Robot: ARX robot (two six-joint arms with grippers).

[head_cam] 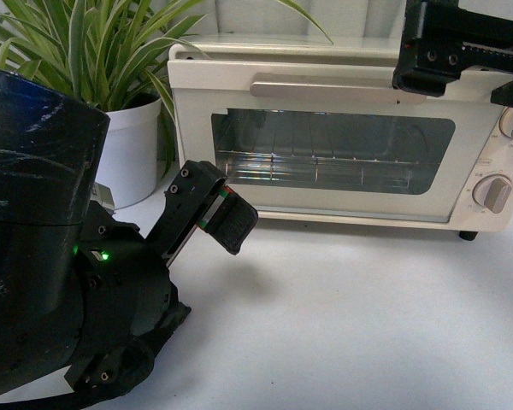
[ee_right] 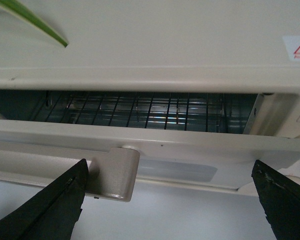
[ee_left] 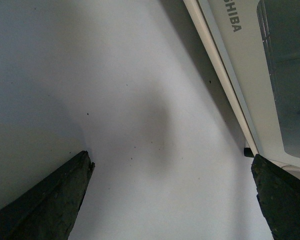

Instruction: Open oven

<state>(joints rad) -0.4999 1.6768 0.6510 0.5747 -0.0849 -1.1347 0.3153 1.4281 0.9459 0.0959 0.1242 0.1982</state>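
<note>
So the oven point(head_cam: 325, 162) sits at the back of the white table point(head_cam: 342, 316), toward the right side, with its front facing the robot. Its door point(head_cam: 333, 205) is cracked open at the top. From the front it looks almost closed, but the right wrist view shows a clear gap between the top of the oven body and the door's upper edge, and you can see the wire rack point(ee_right: 140, 110) through it. The long bar handle point(head_cam: 325, 88) runs along the top of the door, and the two round knobs point(head_cam: 496, 192) are stacked on the right-hand panel. One small black foot point(head_cam: 468, 235) shows under the right corner. The right gripper point(ee_right: 169, 164) is up at the oven's top right corner, by the right end of the handle. Its fingers point(ee_right: 55, 205) are spread wide and not clamping anything. The rounded end of the handle sits just beside one of them, but I can't tell whether they're touching. The left gripper point(ee_left: 171, 157) is low over the table in front of the oven's left side. It's released too, fingers wide apart with nothing between them but bare table. Its wrist camera catches the bottom edge of the door and the TOSHIBA lettering point(ee_left: 231, 15). Off to the left of the oven there's a leafy green plant point(head_cam: 77, 51) in a white pot point(head_cam: 132, 149), just beside the oven's left wall.
</note>
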